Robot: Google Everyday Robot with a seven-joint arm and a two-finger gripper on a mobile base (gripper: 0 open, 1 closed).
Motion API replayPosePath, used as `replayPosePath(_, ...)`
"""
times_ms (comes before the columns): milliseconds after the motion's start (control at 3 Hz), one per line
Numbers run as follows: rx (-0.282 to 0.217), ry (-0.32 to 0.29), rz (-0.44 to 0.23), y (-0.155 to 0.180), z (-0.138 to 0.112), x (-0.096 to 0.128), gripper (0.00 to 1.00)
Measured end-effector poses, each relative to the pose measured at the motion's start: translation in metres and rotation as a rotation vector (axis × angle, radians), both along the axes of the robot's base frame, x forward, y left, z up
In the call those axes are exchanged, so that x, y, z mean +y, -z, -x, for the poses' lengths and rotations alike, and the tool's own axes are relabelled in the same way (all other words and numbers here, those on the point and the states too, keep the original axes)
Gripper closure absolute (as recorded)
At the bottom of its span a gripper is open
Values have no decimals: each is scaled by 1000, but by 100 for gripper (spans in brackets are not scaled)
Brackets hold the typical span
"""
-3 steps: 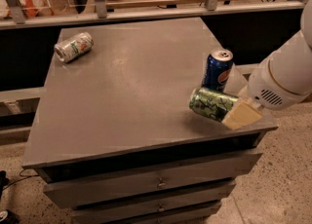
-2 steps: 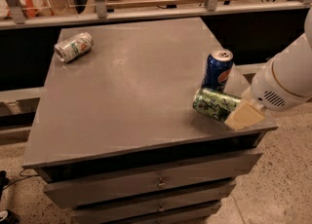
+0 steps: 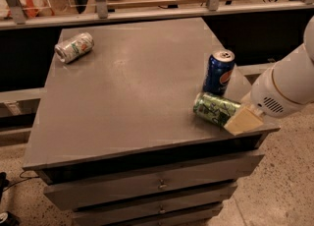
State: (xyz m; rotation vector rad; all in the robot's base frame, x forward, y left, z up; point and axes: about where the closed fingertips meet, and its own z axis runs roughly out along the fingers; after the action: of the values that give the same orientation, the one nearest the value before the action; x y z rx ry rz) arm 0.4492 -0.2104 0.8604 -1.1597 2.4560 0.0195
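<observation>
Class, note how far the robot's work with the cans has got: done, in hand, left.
Done: the blue can stands upright near the right edge of the table. In hand: the gripper holds the green can, tipped sideways beside the blue one. Left: the silver can lies untouched at the far left corner.

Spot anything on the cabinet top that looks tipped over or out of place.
Two cans are on their sides: a green can at the front right edge, in the gripper, and a pale can at the far left corner. The blue can stands upright.
</observation>
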Motion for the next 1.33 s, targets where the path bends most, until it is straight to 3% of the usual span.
replayPosePath(333, -38, -6, -18, 9, -3, 11, 95)
replayPosePath(667, -60, -12, -37, 18, -5, 17, 79)
replayPosePath(1333, -57, -10, -34, 22, -6, 21, 32)
